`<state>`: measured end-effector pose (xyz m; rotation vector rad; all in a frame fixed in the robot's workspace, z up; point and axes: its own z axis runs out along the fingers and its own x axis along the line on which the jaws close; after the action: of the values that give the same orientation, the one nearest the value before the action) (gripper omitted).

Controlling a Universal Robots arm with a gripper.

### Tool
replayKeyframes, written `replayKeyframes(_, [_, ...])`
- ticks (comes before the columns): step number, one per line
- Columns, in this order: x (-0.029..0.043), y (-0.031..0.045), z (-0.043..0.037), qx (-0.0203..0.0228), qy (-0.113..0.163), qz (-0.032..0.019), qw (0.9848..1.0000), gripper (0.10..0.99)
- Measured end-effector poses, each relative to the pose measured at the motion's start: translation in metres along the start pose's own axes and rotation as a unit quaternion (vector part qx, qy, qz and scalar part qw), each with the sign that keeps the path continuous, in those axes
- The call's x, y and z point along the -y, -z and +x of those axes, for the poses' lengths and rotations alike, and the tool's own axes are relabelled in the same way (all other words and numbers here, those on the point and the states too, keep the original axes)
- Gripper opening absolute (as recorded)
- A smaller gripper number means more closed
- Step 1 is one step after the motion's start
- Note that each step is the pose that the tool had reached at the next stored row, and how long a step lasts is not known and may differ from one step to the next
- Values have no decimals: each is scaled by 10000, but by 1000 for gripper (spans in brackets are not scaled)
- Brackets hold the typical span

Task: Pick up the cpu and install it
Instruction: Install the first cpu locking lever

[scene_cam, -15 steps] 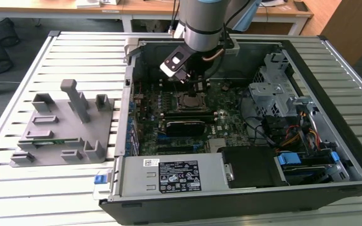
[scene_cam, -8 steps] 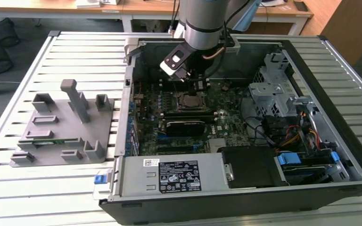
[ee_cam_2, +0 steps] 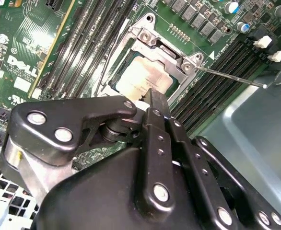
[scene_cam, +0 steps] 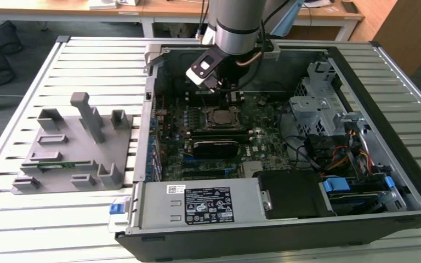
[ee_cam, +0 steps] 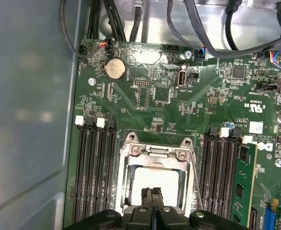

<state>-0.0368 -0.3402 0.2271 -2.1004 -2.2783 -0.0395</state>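
Just beneath the closed claw (ee_cam: pixel 152 194), the cpu (ee_cam: pixel 156 176) lies in its socket (ee_cam: pixel 131 152).

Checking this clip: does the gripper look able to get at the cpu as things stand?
Probably yes. The gripper hangs right over the cpu, whose pale top lies bare inside the socket frame, nothing between them. Its fingers are shut, so touching looks easier than gripping.

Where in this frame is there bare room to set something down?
Bare table slats above and below the grey fixture in the exterior view. Crowded inside the computer case, where the pincer sits over the cpu.
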Motion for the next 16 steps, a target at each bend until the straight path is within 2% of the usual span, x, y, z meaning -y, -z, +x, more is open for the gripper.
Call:
replayKeyframes(9, [-3, 142, 6, 6, 0, 1, 10000, 106])
replayKeyframes(16, [-1, 390, 19, 15, 0, 0, 10000, 106])
